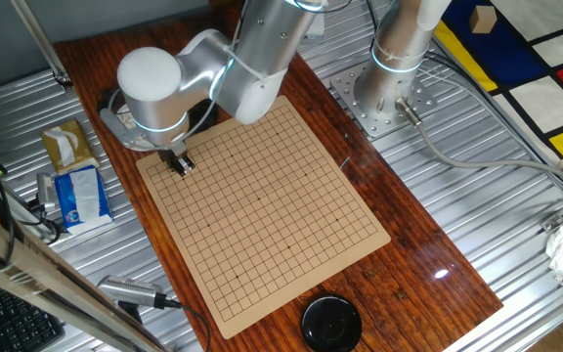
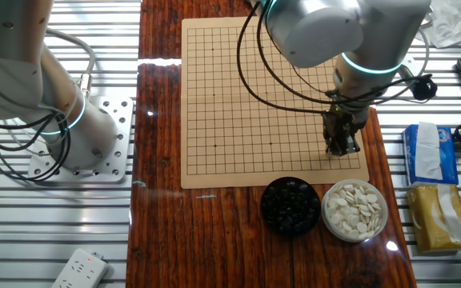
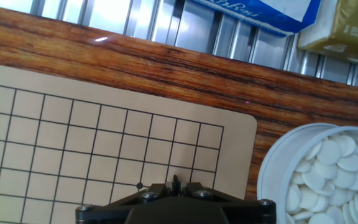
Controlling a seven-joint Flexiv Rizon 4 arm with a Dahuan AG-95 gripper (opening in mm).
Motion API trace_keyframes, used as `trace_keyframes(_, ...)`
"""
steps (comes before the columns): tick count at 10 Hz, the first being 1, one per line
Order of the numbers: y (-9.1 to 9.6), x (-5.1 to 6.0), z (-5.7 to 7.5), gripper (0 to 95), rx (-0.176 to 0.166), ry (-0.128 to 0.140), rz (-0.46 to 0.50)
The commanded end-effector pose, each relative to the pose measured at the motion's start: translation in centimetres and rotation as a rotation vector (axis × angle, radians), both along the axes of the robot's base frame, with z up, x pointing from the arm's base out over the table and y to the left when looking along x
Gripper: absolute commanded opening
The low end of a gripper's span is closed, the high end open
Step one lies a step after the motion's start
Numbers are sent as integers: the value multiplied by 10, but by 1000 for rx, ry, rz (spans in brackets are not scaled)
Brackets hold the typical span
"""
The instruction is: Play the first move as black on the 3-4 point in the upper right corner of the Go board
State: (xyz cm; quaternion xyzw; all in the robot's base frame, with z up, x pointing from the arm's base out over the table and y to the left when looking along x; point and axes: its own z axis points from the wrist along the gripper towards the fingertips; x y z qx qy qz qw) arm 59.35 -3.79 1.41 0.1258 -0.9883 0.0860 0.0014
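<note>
1. I see the gripper [image 2: 342, 146] hanging low over the tan wooden Go board with its black grid [image 2: 246, 96], at the board corner nearest the two stone bowls.
2. In the hand view the gripper [image 3: 175, 184] has its fingers pressed close together with only a thin dark sliver between them; I cannot tell whether a stone is pinched there.
3. The fingertips sit just above a grid crossing a few lines in from the rounded board corner [image 3: 244, 124].
4. From the one fixed view, the gripper [image 1: 181, 164] is over the far-left board corner, under the arm's white rounded joint.
5. The black bowl of black stones [image 2: 290, 206] stands on the dark red wooden tabletop [image 2: 214, 240], just off the board's edge.
6. The white bowl of white stones [image 2: 355, 210] is touching or almost touching the black bowl.
7. I see no stone lying on the board's grid in any view.
8. A blue tissue pack [image 2: 426, 152] and a brown tissue pack [image 2: 437, 216] lie on the ribbed metal surface beside the tabletop.
9. A round black lid [image 1: 331, 322] rests by the board's near edge.
</note>
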Motion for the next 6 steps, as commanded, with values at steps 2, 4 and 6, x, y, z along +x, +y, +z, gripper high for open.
trace_keyframes(2,1,1,-3,0,4,4,1)
trace_keyframes(4,1,1,-3,190,10,7,-1)
trace_keyframes(6,1,1,-4,380,18,6,1)
